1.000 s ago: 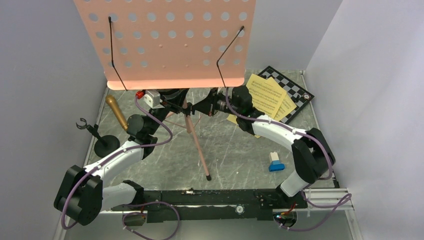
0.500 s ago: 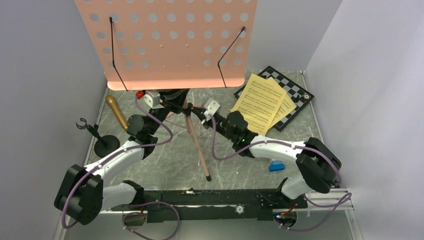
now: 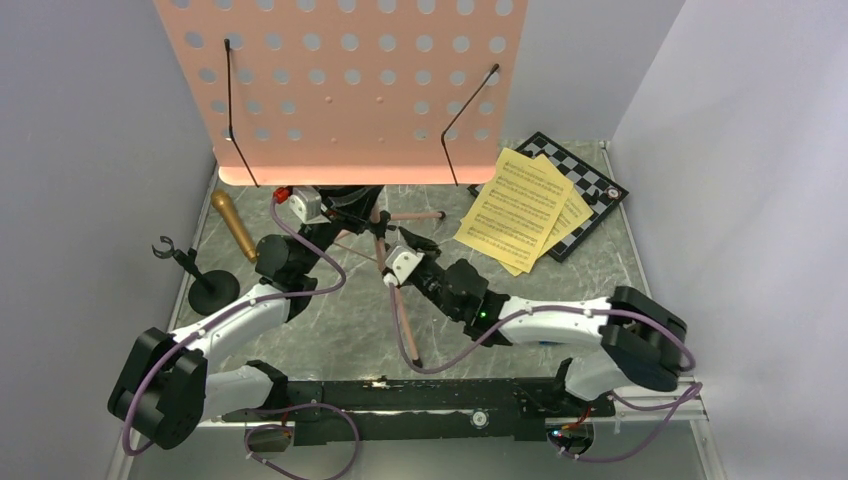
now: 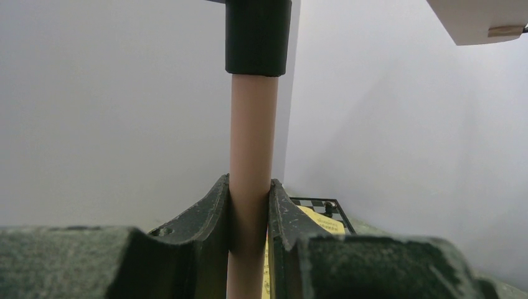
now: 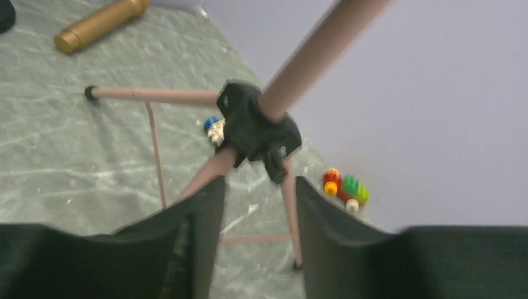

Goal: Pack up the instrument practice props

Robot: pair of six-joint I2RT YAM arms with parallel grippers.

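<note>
Wrists: L claw (image 4: 249, 193) clamps pink stand pole (image 4: 252, 124); R claw (image 5: 258, 187) parted, by tripod hub (image 5: 256, 129).

I note a robotics lab cell: plain grey partition walls (image 3: 90, 150), marbled tabletop (image 3: 330, 335), black mounting rail (image 3: 420, 395) along its edge.

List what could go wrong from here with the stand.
1. The pink tripod music stand with perforated desk looks top-heavy. Only the left gripper clamps its pole, so it may tip.
2. The open right gripper is at the small black knob on the leg hub. Closing could catch a thin brace instead.
</note>
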